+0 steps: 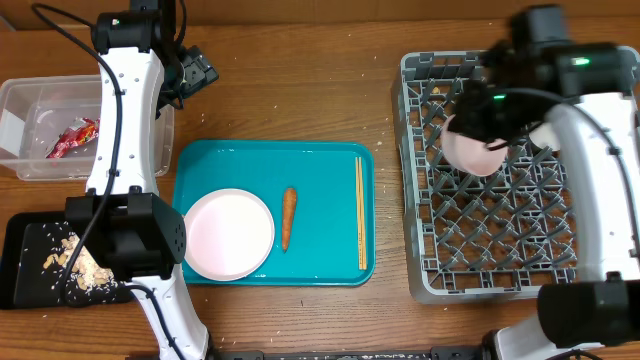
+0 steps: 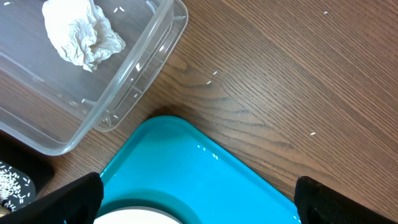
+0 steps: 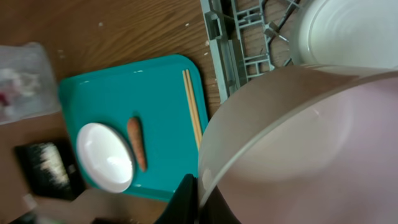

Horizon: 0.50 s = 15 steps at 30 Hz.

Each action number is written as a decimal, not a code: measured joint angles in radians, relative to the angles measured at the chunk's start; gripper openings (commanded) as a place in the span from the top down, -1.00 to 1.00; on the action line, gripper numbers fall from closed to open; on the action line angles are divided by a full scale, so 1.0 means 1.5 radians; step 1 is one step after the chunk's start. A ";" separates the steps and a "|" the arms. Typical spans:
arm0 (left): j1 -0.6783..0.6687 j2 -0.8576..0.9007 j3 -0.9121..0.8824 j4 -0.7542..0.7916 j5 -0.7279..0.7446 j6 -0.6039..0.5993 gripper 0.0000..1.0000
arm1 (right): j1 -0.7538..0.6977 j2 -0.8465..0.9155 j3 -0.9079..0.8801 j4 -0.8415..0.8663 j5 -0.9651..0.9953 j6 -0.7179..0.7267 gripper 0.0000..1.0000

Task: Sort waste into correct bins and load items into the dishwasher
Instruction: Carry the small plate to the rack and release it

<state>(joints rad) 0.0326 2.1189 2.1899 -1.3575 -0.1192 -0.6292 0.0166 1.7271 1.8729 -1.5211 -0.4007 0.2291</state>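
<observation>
right gripper: was clamped on the bowl rim, fingertips mostly cut off at frame bottom
left gripper: fingers stood wide apart, empty
bowl: white, glossy, tilted, held over the dish rack; overhead, the arm hid part of it
carrot: small, orange, lay on the teal tray

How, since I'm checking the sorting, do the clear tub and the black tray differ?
The clear tub is see-through; the black tray is opaque. The tub holds a red wrapper and a white tissue; the tray holds beige food scraps with rice. In the overhead view the tub lies above the tray. Both are rectangular and sit left of the teal tray.
</observation>
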 measured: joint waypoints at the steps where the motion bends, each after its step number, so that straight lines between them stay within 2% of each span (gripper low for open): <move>1: 0.000 0.000 0.000 0.000 0.000 0.000 -1.00 | -0.030 0.000 -0.011 -0.004 -0.031 -0.023 0.92; 9: 0.000 0.000 0.000 0.000 0.000 0.000 -1.00 | -0.238 0.000 -0.162 -0.039 -0.286 -0.268 0.93; 15: 0.000 0.000 0.000 0.000 0.000 0.000 -1.00 | -0.296 0.000 -0.274 -0.046 -0.395 -0.420 0.93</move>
<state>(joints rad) 0.0326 2.1189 2.1899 -1.3575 -0.1196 -0.6292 -0.4278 1.7271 1.4616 -1.5902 -0.9936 -0.4004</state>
